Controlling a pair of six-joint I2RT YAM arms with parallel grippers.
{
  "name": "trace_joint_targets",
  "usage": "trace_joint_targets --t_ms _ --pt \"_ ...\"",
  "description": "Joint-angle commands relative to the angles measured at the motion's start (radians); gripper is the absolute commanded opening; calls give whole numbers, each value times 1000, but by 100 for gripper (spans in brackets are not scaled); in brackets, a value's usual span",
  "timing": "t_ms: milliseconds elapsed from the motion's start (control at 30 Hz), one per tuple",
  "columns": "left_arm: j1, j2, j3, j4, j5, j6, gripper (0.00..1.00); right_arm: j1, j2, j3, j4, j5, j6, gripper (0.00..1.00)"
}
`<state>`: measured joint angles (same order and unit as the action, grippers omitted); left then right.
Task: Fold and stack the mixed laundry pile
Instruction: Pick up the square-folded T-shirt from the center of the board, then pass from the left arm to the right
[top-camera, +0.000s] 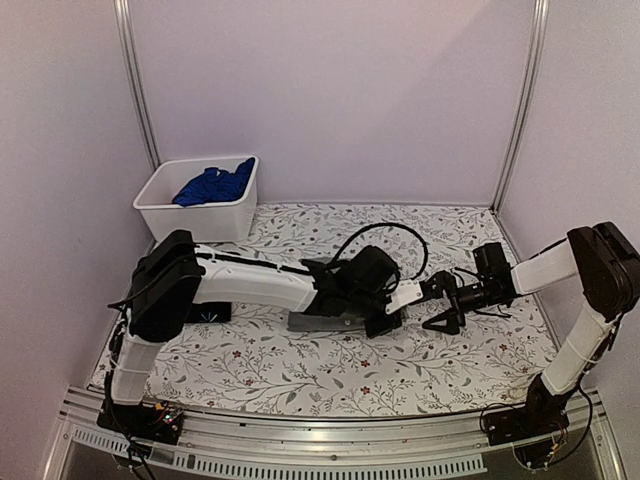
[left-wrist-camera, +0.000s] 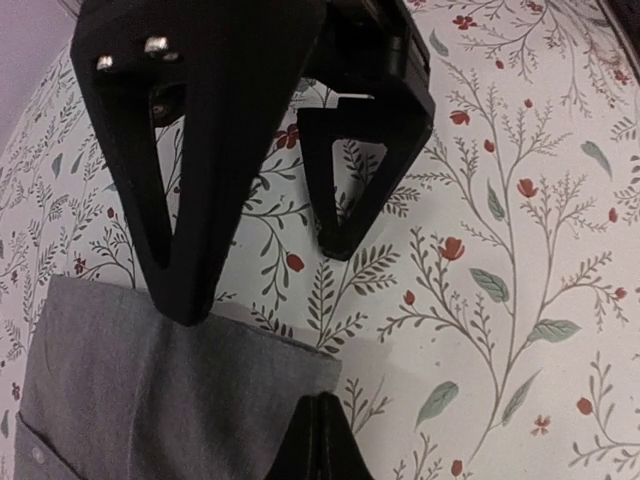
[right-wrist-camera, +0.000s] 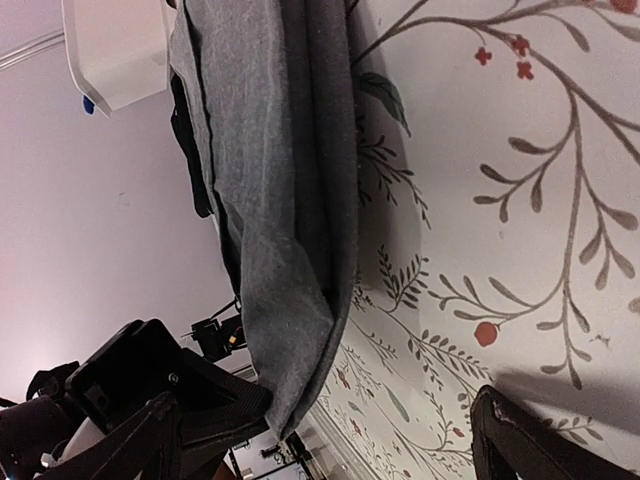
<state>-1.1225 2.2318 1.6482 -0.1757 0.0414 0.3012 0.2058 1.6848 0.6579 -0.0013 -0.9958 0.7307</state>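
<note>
Step in hand: folding the grey shirt (left-wrist-camera: 150, 400).

- Grey shirt lies on the floral desk (top-camera: 300, 370) near its middle, mostly under the left arm in the top view. From the left wrist it shows as a flat, already doubled rectangle with a straight right edge and a seam or pocket line at lower left.
- Left gripper (left-wrist-camera: 320, 440): jaws closed tight, tips together right at the shirt's near right edge. They appear to pinch that edge. The right wrist view agrees, with the cloth's corner drawn up against a black finger.
- Right gripper (top-camera: 440, 322): jaws fully open and holding nothing. It hovers just beside the shirt's far right corner, one fingertip over the cloth edge and the other over bare desk.
- Bright blue garment (top-camera: 213, 186) sits crumpled in the white bin (top-camera: 200, 222) at the back left, well apart from both arms.
- A folded black garment lies on the desk at the left, partly under the left arm.

Judgement: early in the task. One garment is part-folded, one is untouched in the bin, and one already lies folded at the left.

Next move calls for: the right jaws to close on the far corner so that both corners are held. Then lift together and carry the edge across to the left for the next fold. Keep the lift level, since a one-sided pull would skew the layers already doubled.
</note>
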Motion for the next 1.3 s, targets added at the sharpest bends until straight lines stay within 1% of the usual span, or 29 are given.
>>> trace_joint_targets --t_ms 0,267,367,567,633,967,1033,1133,1200,1233,1267 --pt "11 -51 0 19 27 -27 0 47 53 -13 194 -64 148 99" --pt "13 -118 -44 60 79 -37 0 105 190 45 404 -66 332 92" --pt "11 -132 -56 72 111 -34 0 116 256 81 483 -89 387 88" --pt "8 -158 -89 73 178 -15 0 124 361 148 539 -130 426 79" --pt "9 -162 -101 72 184 -10 0 126 391 162 564 -144 451 74" --pt "9 -167 -120 76 200 -13 0 159 461 205 604 -129 521 60" --pt "8 -167 -120 77 196 -12 0 162 471 210 606 -131 527 54" --pt "9 -175 -127 80 180 -9 0 162 476 213 599 -130 526 34" --pt "9 -188 -140 93 147 -18 0 160 466 224 565 -127 513 21" --pt "10 -196 -148 99 126 -30 5 160 453 238 529 -125 499 15" --pt "13 -204 -154 100 106 -44 20 158 444 254 464 -121 471 10"
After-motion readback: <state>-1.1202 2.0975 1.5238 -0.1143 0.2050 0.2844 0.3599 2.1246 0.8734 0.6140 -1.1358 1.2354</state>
